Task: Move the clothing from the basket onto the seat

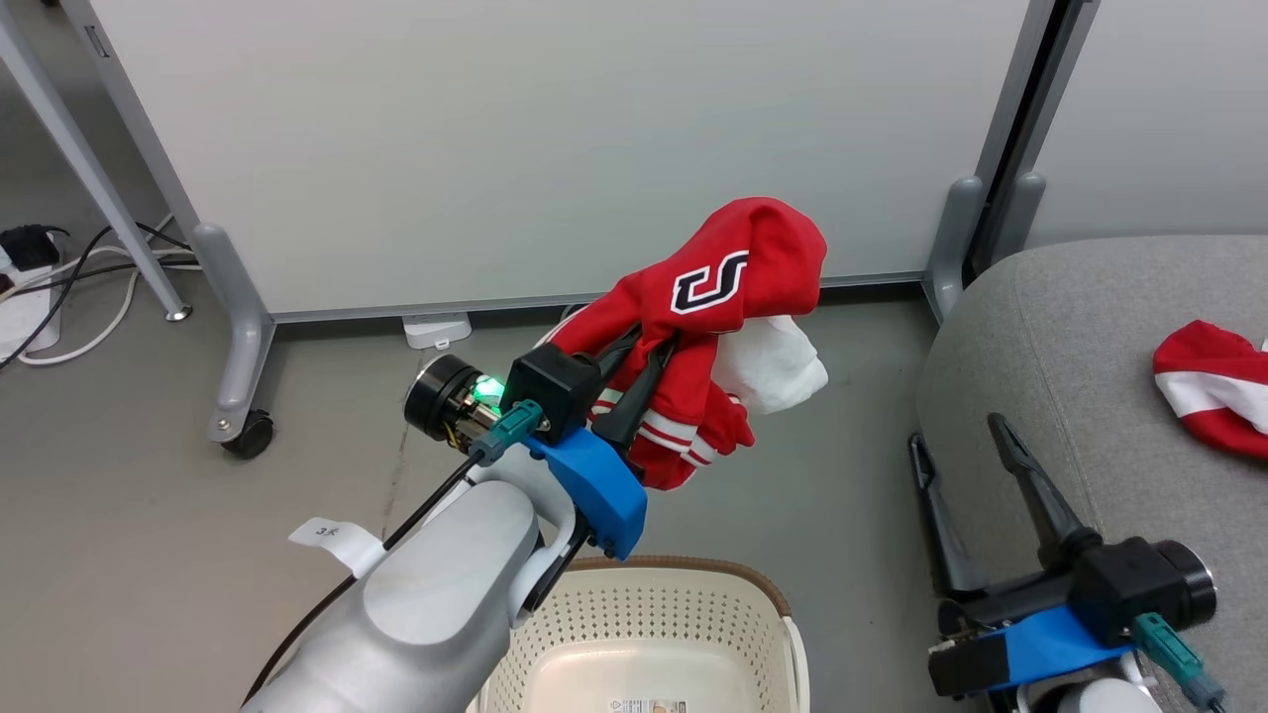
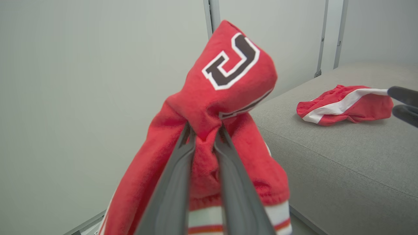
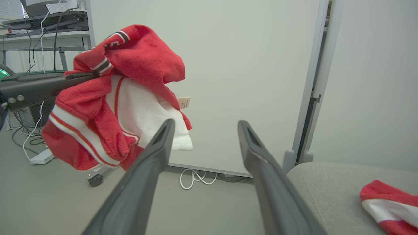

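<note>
L end effector (image 1: 654,344) pinches lettered red garment (image 1: 728,282) mid-air, seat (image 1: 1070,327) lies right of it w/ other garment (image 1: 1214,381) on it; R end effector (image 1: 956,431) wide, empty.

Tally coming in: red garments: two, lettered garment (image 1: 713,287) plus striped garment (image 1: 1209,391) | basket (image 1: 654,609): just the one | seat (image 1: 1050,337): one | grippers: two, left gripper (image 1: 654,347) and right gripper (image 1: 955,431) | white panels (image 1: 555,149): two | caster wheel (image 1: 248,434): one
</note>
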`<state>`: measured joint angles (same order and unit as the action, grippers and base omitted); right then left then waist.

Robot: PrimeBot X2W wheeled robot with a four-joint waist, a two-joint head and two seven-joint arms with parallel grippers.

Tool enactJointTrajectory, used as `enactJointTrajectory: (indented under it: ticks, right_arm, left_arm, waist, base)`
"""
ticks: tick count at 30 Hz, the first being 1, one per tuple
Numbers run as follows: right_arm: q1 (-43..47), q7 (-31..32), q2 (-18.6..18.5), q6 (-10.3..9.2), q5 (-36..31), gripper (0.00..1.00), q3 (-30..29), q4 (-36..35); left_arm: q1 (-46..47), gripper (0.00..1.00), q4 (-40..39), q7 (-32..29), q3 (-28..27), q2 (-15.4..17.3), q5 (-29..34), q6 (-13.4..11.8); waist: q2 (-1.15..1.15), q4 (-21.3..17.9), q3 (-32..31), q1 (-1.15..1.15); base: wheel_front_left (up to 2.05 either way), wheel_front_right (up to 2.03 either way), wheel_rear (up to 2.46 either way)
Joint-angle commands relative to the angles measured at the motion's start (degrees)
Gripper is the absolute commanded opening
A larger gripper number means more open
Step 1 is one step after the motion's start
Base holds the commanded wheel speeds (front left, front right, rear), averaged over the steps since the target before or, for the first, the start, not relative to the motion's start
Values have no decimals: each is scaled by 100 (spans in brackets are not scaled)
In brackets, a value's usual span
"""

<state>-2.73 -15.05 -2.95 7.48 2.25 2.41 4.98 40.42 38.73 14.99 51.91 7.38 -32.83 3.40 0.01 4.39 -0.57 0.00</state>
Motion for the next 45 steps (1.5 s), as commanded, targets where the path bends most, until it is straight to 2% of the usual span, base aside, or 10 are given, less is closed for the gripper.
enactJointTrajectory:
  ticks: [1, 10, 20, 24, 32, 33, 34, 35, 45]
  right_arm:
    - [-183, -19, 10, 3, -66, 100, 156, 42]
    - [-969, -19, -365, 3, -111, 100, 1294, 575]
    - [-1814, -19, -662, 3, -57, 100, 2138, 1474]
    - [-2246, -19, -695, 3, -50, 100, 2442, 1908]
    - [-2926, -18, -515, 3, 68, 100, 2958, 2763]
    - [-2993, -19, -480, 3, 127, 43, 3032, 2876]
    - [-3055, -19, -464, 3, 174, 15, 3096, 3003]
    - [-3097, -19, -437, 3, 264, 0, 3124, 3096]
    - [-3204, -19, -451, 3, 492, 0, 3258, 3157]
  left_arm:
    - [21, 0, -29, 28, -10, 31, 11, -7]
    - [130, 0, -67, 28, 39, -44, 60, 17]
    - [326, 0, -121, 28, 110, -168, 112, 48]
    - [375, 0, -144, 27, 136, -223, 142, 64]
    - [476, 0, -162, 27, 192, -325, 164, 112]
    - [478, 0, -167, 28, 193, -331, 168, 119]
    - [472, 0, -172, 28, 198, -338, 173, 129]
    - [462, 0, -172, 27, 201, -345, 178, 139]
    - [410, 0, -132, 28, 147, -377, 213, 164]
  waist:
    - [-1, 11, 12, 0]
    - [-1, 146, 82, 0]
    - [-1, 391, 267, 0]
    - [-1, 453, 337, 0]
    - [-1, 539, 414, 0]
    - [-1, 544, 413, 0]
    - [-1, 550, 410, 0]
    - [-1, 555, 404, 0]
    - [-1, 512, 364, 0]
  base:
    - [0, 0, 0]
    - [0, 0, 0]
    - [0, 0, 0]
    - [0, 0, 0]
    - [0, 0, 0]
    - [0, 0, 0]
    - [0, 0, 0]
    - [0, 0, 0]
    - [0, 0, 0]
